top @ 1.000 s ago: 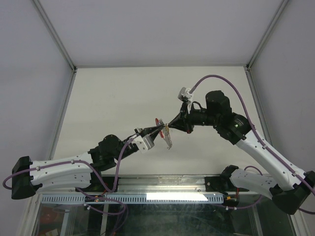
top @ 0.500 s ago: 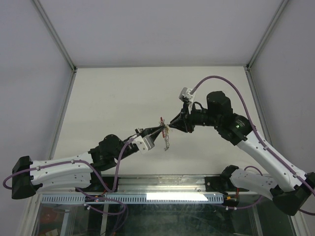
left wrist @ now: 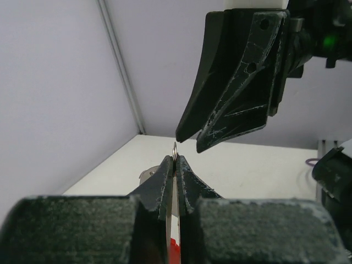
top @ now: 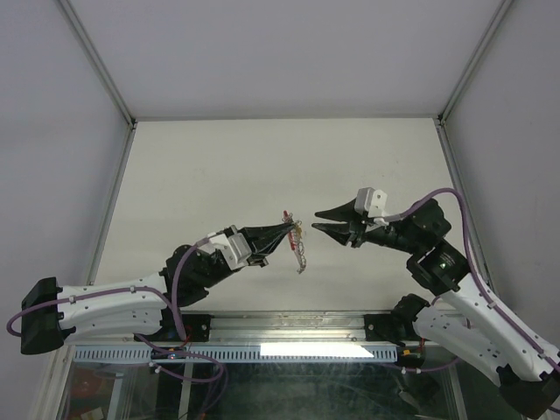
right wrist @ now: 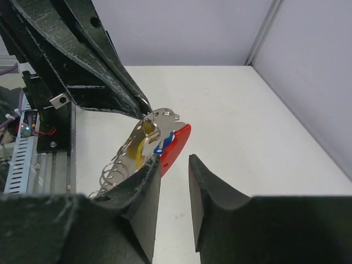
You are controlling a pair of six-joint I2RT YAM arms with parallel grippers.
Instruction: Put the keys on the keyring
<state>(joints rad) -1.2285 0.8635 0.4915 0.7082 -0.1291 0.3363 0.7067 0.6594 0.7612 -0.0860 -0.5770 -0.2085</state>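
My left gripper is shut on the keyring, held in the air over the table. In the left wrist view the silvery ring sticks up from between the closed fingertips, with a bit of red tab below. In the right wrist view the red tab, the yellow-headed key, the blue-headed key and the coiled chain hang together under the left fingers. My right gripper is open, empty, a short gap to the keyring's right.
The white table lies below both arms, walled by grey panels with metal posts. A metal rail with cables runs along the near edge by the arm bases.
My right gripper has opened, let go of the bunch and drawn back to the right, its wrist moving toward the near edge. The left gripper has kept its hold on the keyring, which now hangs freely.
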